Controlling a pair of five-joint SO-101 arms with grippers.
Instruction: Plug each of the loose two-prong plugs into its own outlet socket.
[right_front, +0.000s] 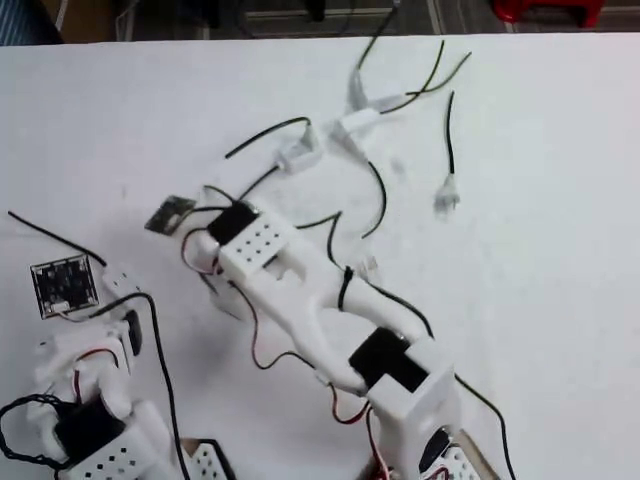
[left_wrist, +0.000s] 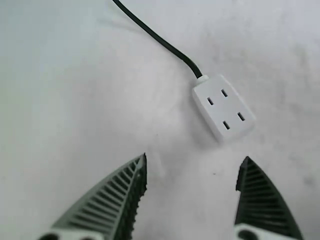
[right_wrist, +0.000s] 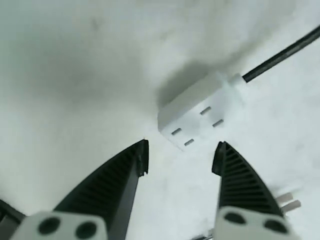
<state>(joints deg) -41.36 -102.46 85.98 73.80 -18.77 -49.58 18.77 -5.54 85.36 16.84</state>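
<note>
Right wrist view: right gripper (right_wrist: 182, 150) wide open, empty, aimed at an outlet socket (right_wrist: 197, 112); closing here could drag the socket askew.

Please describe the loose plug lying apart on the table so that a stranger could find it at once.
On the white table, find the tangle of sockets and black cords near the far edge. Right of it lies the loose plug, alone, its single short black cord pointing to the far edge.

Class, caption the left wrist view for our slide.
Open left claw before an empty white socket on a black cord.
</note>
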